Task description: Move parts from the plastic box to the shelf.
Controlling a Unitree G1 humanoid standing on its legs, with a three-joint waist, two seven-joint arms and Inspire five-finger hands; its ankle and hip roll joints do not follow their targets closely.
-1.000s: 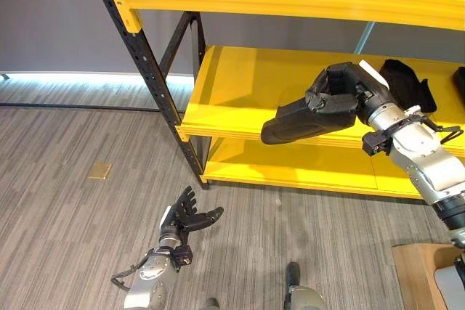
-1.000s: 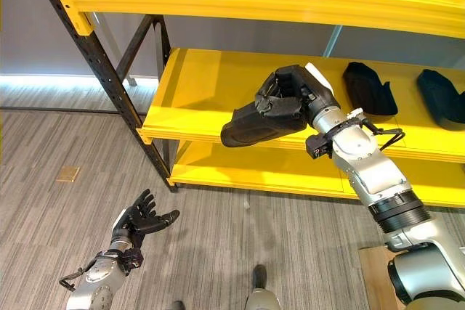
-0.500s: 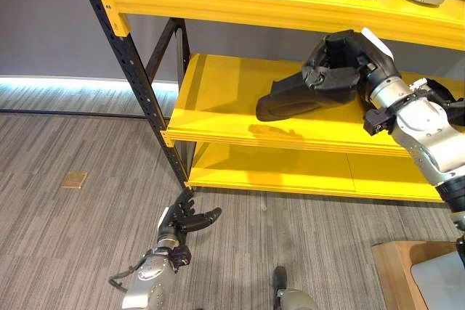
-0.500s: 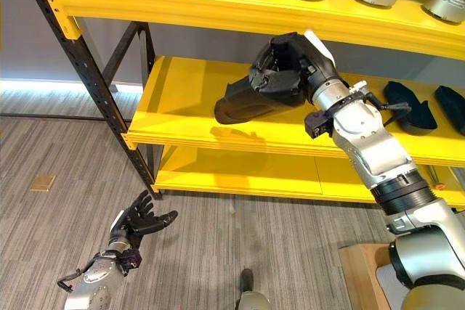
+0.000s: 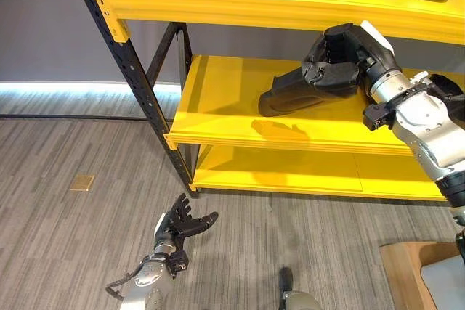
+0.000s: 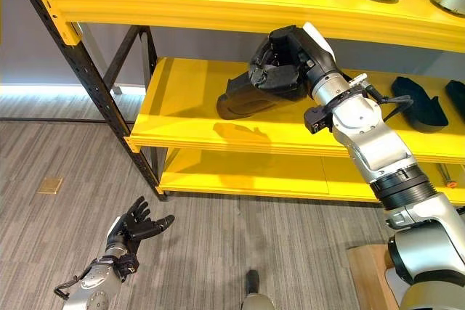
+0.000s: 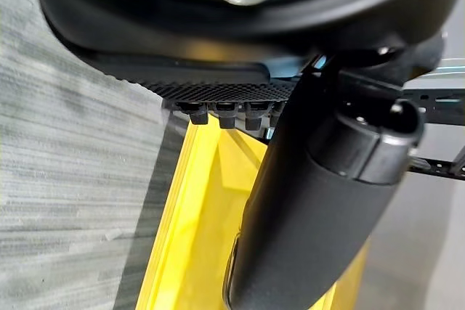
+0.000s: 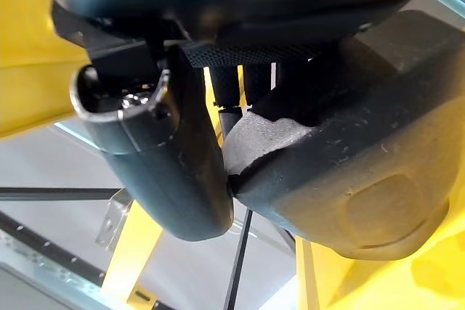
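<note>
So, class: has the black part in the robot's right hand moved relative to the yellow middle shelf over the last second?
Yes. The black part, gripped by the right hand, has gone from in front of the middle shelf's front edge to above its surface, deeper in.

The 2 head views looked down and forward from above, set slightly apart, and shared the yellow shelf (image 5: 240, 117) and the grey floor (image 6: 43, 143). Each wrist camera sat very close behind its own hand: the left hand (image 7: 312, 201) faced the shelf, the right hand (image 8: 167, 150) its black part (image 8: 349, 179).
</note>
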